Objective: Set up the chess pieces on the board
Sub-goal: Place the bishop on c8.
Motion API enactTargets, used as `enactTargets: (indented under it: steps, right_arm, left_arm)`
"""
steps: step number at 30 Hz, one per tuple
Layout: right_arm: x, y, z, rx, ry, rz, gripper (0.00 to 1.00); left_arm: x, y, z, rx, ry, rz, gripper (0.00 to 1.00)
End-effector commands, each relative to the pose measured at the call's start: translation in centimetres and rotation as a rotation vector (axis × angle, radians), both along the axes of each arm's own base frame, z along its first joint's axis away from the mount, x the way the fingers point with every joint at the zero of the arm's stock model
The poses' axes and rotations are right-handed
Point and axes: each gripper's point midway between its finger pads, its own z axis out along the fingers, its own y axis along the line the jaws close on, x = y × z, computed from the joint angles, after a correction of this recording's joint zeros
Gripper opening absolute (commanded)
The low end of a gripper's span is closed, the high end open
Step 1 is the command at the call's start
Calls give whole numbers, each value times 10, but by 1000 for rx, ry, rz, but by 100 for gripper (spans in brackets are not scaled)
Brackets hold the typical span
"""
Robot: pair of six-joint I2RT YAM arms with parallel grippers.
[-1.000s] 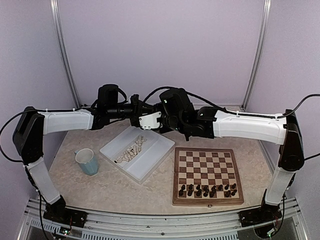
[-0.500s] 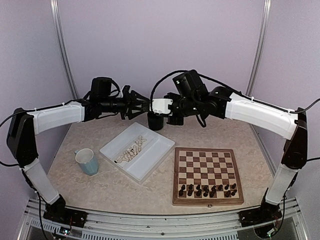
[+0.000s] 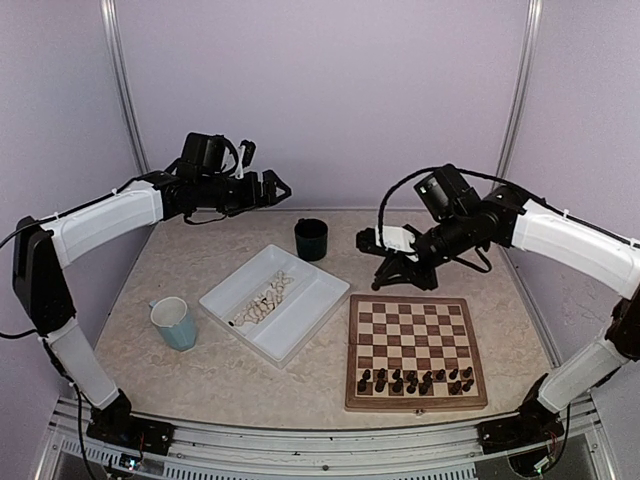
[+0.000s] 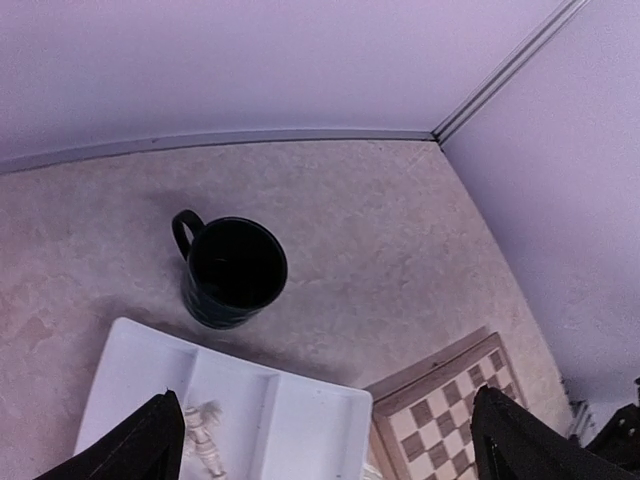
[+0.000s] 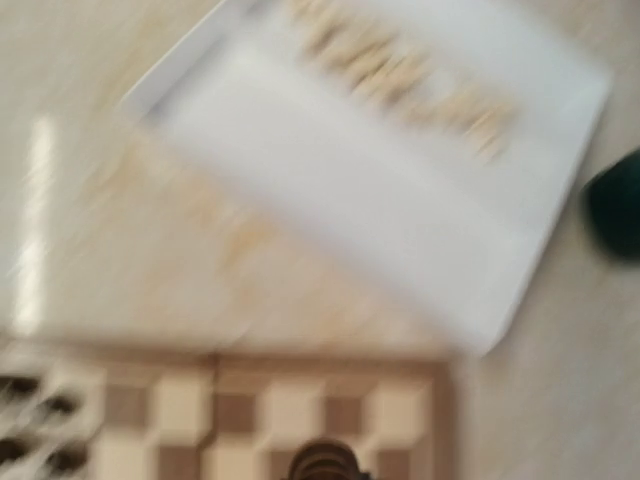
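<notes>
Arms swung apart since their mid-air meeting, our left pincer (image 4: 325, 420) gaping empty, right pincer (image 3: 392, 276) shut by the far edge of the board (image 3: 415, 335), its hold we cannot tell, dark chess pieces (image 3: 415, 380) on the near rows.

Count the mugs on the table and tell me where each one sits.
2. The black mug stands just behind the white tray; the light blue mug stands to the tray's left. No others show.

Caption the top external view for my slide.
Dark chess pieces stand on the board's near rows, pale pieces lie in the white tray; left gripper open, right gripper shut.
</notes>
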Motion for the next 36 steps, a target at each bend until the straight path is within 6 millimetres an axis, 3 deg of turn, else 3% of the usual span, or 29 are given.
enactTargets:
  steps: [1,7,14,22,29,36]
  right_arm:
    - [-41,-48,-22,-29,92,-7,0]
    - [-85,-89,-52,-90,207,17,0]
    - [-116,-108,-79,-130,242,80,0]
    - [-133,-126,-103,-212,295,103,0]
    - [-147,-137,-119,-269,336,141,0]
    - [-145,-140,-132,-291,302,167,0]
  left_arm:
    - [5,3,-1,305,-220,11,99]
    - [-14,-7,-22,494,-341,-38,99]
    - [-17,5,-34,529,-353,-15,99]
    - [-8,15,-53,583,-305,7,99]
    - [20,38,-56,349,-154,29,99]
    - [28,58,-57,351,-148,71,99]
